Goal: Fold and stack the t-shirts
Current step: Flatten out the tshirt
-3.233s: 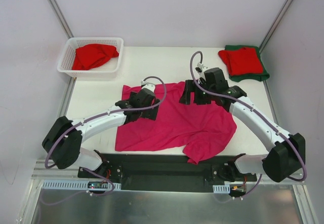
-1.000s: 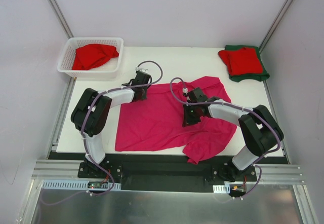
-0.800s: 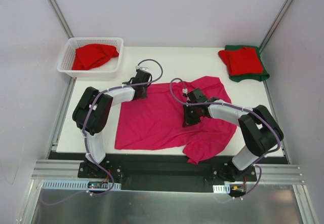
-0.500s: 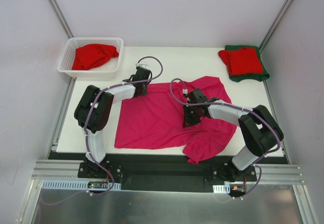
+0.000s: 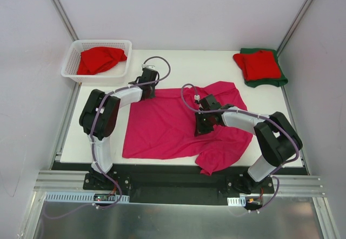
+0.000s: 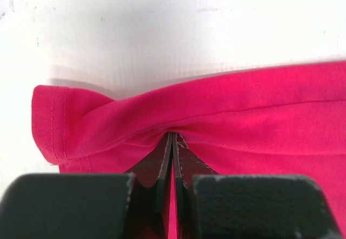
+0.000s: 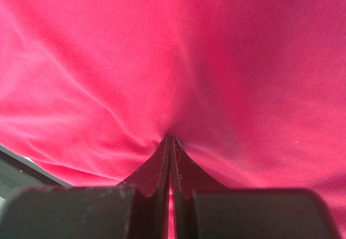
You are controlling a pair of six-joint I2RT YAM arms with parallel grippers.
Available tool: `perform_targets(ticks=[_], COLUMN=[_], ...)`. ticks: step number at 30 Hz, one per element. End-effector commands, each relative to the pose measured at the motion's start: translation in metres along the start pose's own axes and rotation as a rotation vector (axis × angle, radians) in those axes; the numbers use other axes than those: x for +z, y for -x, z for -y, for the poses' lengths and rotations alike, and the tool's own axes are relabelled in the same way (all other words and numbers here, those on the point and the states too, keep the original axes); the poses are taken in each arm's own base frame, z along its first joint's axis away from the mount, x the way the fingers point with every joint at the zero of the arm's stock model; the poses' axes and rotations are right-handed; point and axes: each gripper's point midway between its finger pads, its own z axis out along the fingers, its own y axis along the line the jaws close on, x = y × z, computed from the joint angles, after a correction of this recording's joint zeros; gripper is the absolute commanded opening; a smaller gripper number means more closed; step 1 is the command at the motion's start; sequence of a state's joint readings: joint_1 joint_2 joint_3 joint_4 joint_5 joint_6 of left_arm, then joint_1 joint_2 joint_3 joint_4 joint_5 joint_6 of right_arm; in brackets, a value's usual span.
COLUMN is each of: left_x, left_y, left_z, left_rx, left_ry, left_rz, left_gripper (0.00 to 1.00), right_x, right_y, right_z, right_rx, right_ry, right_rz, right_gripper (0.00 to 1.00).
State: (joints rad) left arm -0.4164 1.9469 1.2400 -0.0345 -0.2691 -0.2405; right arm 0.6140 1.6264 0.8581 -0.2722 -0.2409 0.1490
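Note:
A magenta-pink t-shirt lies spread and creased across the middle of the table. My left gripper is shut on its far left corner, and the left wrist view shows the hem bunched at the closed fingertips. My right gripper is shut on a pinch of the same shirt near its middle right, where cloth fills the wrist view around the closed tips. A crumpled red t-shirt sits in the basket. A folded red t-shirt rests on a dark green one.
The white lattice basket stands at the far left corner of the table. The folded pile is at the far right corner. The shirt's near right part hangs over the table's front edge. Bare white table lies beyond the left gripper.
My left gripper has moved a little farther back and left, and has closed on the shirt's far left corner. The right arm has moved down and is now pinching the cloth.

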Motion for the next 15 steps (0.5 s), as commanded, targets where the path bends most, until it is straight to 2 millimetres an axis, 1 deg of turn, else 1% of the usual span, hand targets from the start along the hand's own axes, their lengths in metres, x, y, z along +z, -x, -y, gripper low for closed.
perform_targets(ticks=[1,3,4,6,11,12,13,15], left_x=[0.003,0.006,0.007,0.009,0.010,0.012,0.012,0.014], left_y=[0.020,0.022,0.027,0.029,0.048,0.048,0.055,0.058], left_z=[-0.002,-0.003,-0.003,-0.004,-0.003,-0.004,-0.003,-0.003], left_rx=[-0.008,-0.007,-0.010,-0.007,-0.003,0.002,0.003,0.010], left_ry=[-0.003,-0.001,-0.001,0.001,-0.007,-0.004,-0.008,-0.008], left_rz=[0.030,0.028,0.036,0.034,0.063,0.062,0.073,0.076], left_gripper=[0.00,0.00,0.00,0.00,0.00,0.00,0.00,0.00], right_x=[0.007,0.008,0.008,0.009,0.009,0.009,0.009,0.010], right_y=[-0.015,-0.015,-0.015,-0.016,-0.018,-0.019,-0.019,-0.021], right_z=[0.008,0.008,0.008,0.008,0.009,0.009,0.010,0.010], right_rx=[0.002,0.000,0.000,0.001,0.000,0.001,0.005,0.004], right_ry=[-0.037,-0.037,-0.037,-0.038,-0.042,-0.042,-0.043,-0.046], right_rz=[-0.045,-0.045,-0.045,-0.049,-0.053,-0.055,-0.056,-0.060], right_gripper=[0.01,0.01,0.01,0.01,0.01,0.01,0.01,0.01])
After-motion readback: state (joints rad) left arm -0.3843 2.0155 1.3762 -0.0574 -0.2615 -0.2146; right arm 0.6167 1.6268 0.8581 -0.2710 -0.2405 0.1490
